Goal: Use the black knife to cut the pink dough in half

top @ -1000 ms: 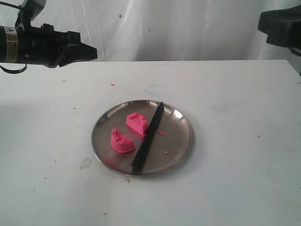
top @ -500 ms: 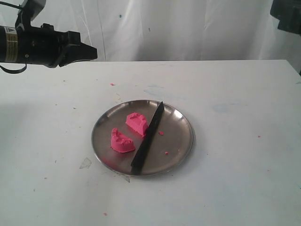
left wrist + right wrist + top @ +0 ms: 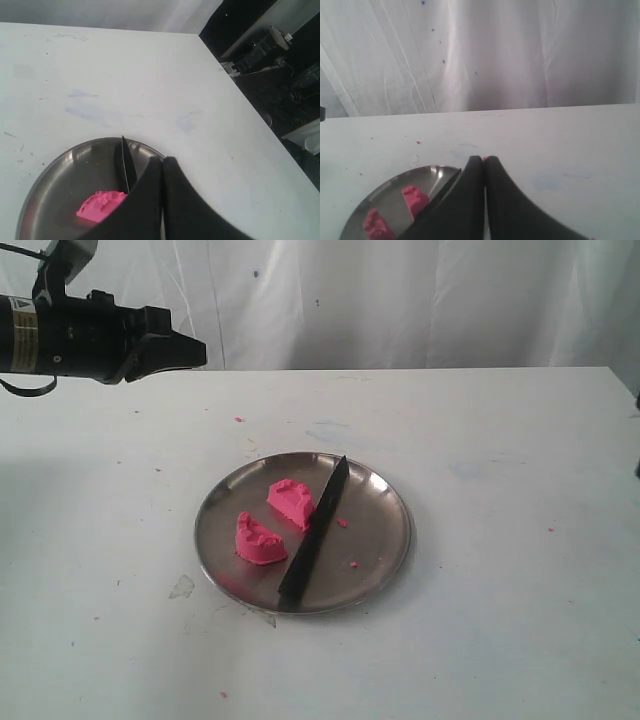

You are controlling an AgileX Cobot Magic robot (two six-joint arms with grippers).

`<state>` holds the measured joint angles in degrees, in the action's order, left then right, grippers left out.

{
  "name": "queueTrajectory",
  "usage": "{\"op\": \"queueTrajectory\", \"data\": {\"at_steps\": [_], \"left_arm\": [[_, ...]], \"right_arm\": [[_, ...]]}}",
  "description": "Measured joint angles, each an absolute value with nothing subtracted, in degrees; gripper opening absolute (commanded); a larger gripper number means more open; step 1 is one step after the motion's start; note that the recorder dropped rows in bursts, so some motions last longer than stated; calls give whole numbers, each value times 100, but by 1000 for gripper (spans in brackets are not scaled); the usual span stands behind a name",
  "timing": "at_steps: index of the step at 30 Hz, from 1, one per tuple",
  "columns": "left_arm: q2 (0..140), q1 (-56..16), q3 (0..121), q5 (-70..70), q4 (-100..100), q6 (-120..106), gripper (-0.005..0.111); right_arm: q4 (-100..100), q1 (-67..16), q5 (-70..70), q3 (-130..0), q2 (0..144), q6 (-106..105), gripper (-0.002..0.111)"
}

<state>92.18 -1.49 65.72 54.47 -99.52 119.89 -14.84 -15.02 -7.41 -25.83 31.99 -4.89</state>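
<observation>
Right arm has pulled out of the exterior view since a second ago; right gripper (image 3: 484, 160) pressed together, empty. Left gripper (image 3: 162, 161) pressed together too, raised over the counter's far-left corner. Pink dough (image 3: 278, 521) already in two halves on plate (image 3: 385, 540) mid-counter, black knife (image 3: 314, 535) lying beside them: cut looks done

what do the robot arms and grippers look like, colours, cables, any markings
The left arm is matte black and tube-shaped, ending in a blocky tapered head. It has a yellowish label band near the picture edge, a thin black cable looping beside it and a dark grey housing on top. In the wrist views the left gripper and right gripper show smooth, black, curved fingers tapering to narrow tips. No other markings are visible.
</observation>
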Motion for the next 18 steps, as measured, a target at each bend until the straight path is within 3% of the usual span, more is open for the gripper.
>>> {"op": "queueTrajectory", "data": {"at_steps": [8,18], "left_arm": [[9218,-149,6572,5447,-9952,11976,0],[9218,-149,6572,5447,-9952,11976,0]], "right_arm": [[-1119,-1502,-587,-933,2014,40,0],[-1060,-1502,-800,-39,975,101,0]]}}
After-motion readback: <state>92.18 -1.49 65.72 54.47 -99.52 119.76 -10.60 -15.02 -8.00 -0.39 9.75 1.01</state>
